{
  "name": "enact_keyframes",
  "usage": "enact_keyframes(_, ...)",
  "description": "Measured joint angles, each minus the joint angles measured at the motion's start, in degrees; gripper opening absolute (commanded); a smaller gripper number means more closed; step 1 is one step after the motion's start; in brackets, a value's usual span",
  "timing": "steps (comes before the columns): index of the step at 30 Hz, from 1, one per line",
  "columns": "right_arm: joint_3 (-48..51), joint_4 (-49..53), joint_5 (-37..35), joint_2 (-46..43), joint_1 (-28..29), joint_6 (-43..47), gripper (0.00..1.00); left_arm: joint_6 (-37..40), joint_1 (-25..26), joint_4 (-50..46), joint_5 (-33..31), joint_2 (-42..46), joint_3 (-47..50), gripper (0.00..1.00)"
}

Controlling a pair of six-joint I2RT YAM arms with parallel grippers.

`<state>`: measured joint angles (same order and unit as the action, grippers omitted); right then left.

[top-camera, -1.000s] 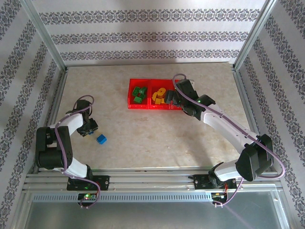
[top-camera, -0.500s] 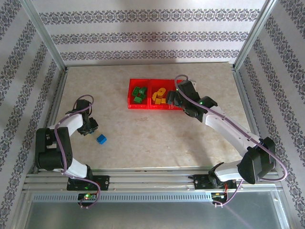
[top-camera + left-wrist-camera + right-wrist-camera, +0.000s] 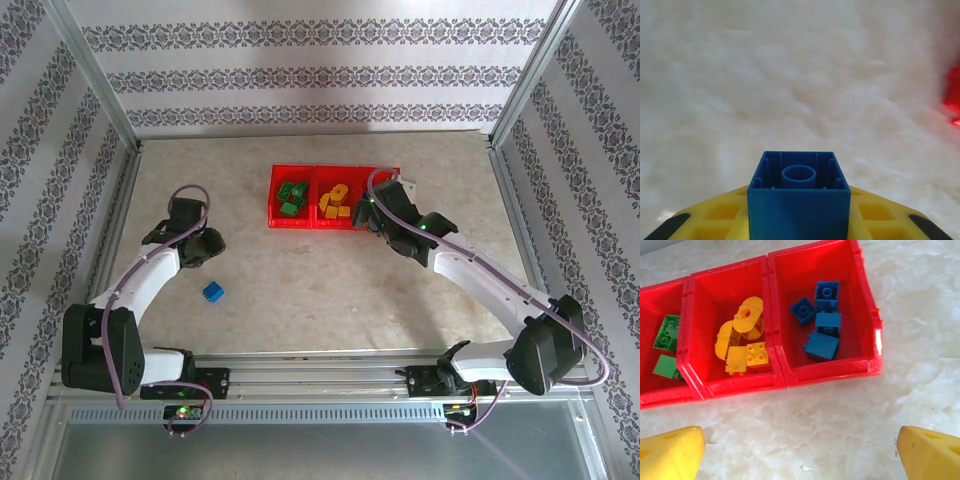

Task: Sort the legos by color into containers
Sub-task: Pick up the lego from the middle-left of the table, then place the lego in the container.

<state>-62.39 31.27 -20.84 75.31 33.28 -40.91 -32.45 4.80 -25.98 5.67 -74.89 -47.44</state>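
Observation:
A blue brick (image 3: 798, 192) sits hollow side up between the yellow fingers of my left gripper (image 3: 798, 222), which is shut on it above bare table. From above, that left gripper (image 3: 205, 247) hangs left of centre, with another blue brick (image 3: 213, 291) lying loose just in front of it. The red tray (image 3: 830, 371) holds green bricks (image 3: 667, 335) in its left compartment, yellow bricks (image 3: 742, 340) in the middle one and several blue bricks (image 3: 822, 325) in the right one. My right gripper (image 3: 800, 460) stands open over the table just in front of the tray, nothing between its fingers.
Aluminium posts and patterned walls close in the marble-look table on three sides. In the top view the right arm (image 3: 470, 270) reaches diagonally across to the tray (image 3: 300, 226) and covers its right compartment. Bare table lies between the two grippers.
My left gripper has risen and moved away from the near edge toward the table's middle with the blue brick. The right gripper has drawn back slightly from the tray.

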Motion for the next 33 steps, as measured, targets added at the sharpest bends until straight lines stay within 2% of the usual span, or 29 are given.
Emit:
enact_keyframes(6,4.0,0.9,-3.9,-5.6,0.0,-1.7,0.98,-2.3,12.0,2.8,-0.3,-4.1,-8.4,0.30)
enact_keyframes(11,6.8,3.0,-7.5,-12.1,0.0,-2.6,0.98,-2.8,20.3,5.7,-0.1,-14.9,-18.9,0.30)
enact_keyframes(16,8.7,5.4,-10.8,-18.5,-0.2,-2.7,0.98,-2.7,26.3,7.0,0.2,-26.5,-31.6,0.31)
enact_keyframes(24,11.0,7.8,-14.2,-27.7,-0.9,-2.7,0.98,-1.0,29.8,8.9,1.4,-41.6,-51.0,0.31)
enact_keyframes(33,12.3,8.4,-14.5,-28.7,-1.7,-2.7,0.98,2.7,30.9,8.4,2.7,-57.1,-71.8,0.32)
